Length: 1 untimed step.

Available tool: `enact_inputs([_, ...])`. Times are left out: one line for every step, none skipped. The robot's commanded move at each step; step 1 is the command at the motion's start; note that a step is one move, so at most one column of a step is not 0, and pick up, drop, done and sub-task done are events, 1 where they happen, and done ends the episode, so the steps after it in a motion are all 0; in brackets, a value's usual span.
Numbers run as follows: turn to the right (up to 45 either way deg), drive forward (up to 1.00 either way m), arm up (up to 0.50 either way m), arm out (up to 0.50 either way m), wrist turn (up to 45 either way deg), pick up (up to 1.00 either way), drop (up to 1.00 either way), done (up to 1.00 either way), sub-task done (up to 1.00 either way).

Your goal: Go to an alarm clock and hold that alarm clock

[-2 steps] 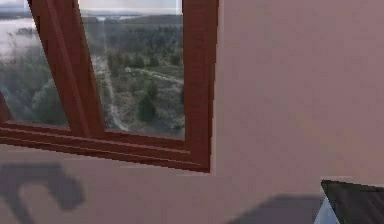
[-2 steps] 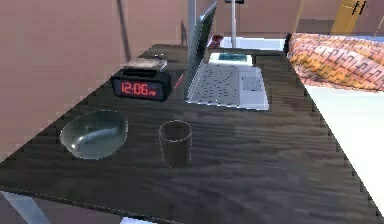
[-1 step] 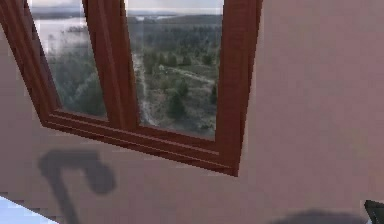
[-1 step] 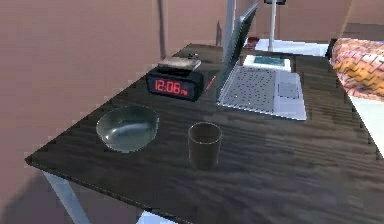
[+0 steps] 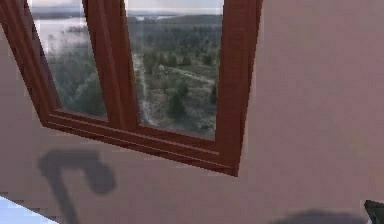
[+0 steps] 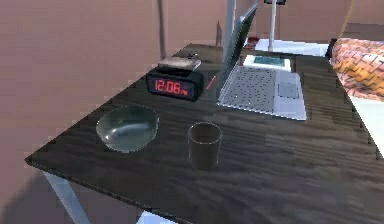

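A black alarm clock [image 6: 173, 86] with red digits stands on a dark wooden table [image 6: 280, 150], toward its far left part. A small flat light grey thing [image 6: 181, 65] lies on top of the clock.
On the table a glass bowl [image 6: 127, 128] sits near the left edge, a dark cup [image 6: 204, 144] stands in the middle, and an open laptop [image 6: 258, 80] lies behind them. A patterned orange cushion [image 6: 360, 62] is at the right. In the forward view a red-framed window [image 5: 140, 70] sits in a pink wall [image 5: 320, 110].
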Motion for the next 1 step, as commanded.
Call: enact_inputs([0.0,0.0,0.38,0.0,0.0,0.0,0.0,0.0,0.0])
